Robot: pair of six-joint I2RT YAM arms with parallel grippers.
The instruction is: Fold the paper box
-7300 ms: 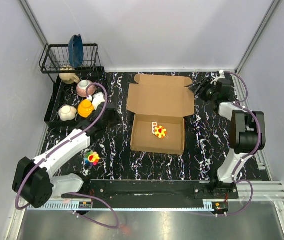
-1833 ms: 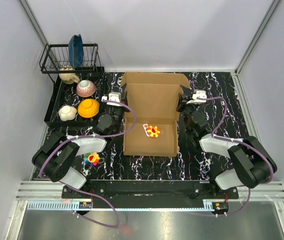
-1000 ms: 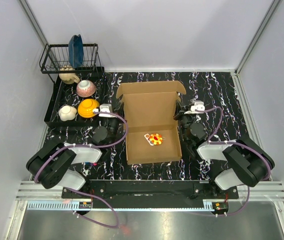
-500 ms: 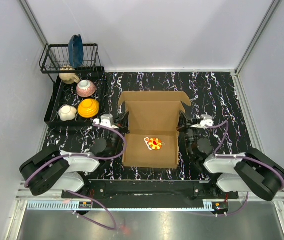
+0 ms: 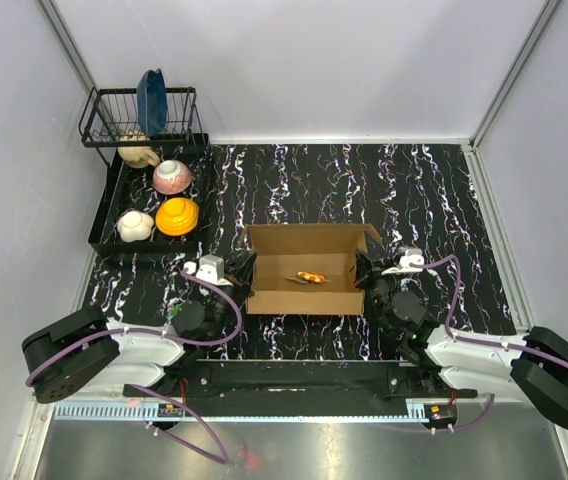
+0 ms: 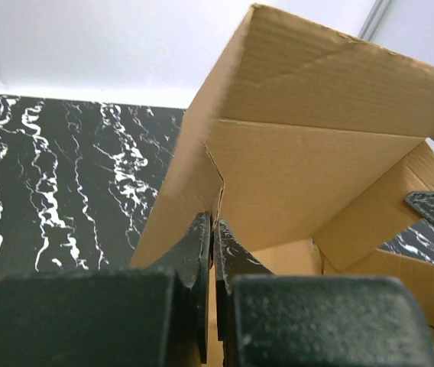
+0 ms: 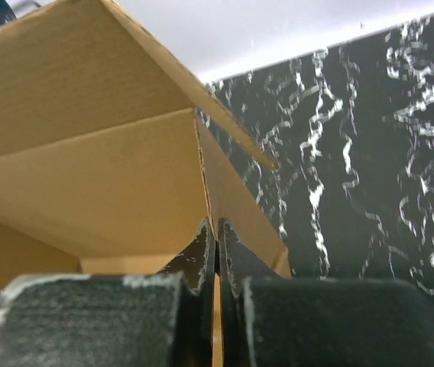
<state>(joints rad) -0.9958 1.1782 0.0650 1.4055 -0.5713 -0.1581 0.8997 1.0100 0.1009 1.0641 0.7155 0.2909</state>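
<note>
Far left on the bench [image 5: 424, 190], a black tray [image 5: 99, 228] with bowls [image 5: 177, 216], well apart from the work. Nearer the middle, grips the left wall of the paper box [image 5: 299, 300] [image 6: 301, 168] [image 7: 102, 176] with the left claw [image 5: 247, 267] [image 6: 212, 225], clamped thin on the cardboard; box near the bench's front edge, open, lid flap raised, a small orange-yellow toy [image 5: 311, 277] inside. At right, pinches the box's right wall with the right claw [image 5: 367, 270] [image 7: 217, 225], fingers [image 7: 199, 256] nearly meeting over the cardboard.
</note>
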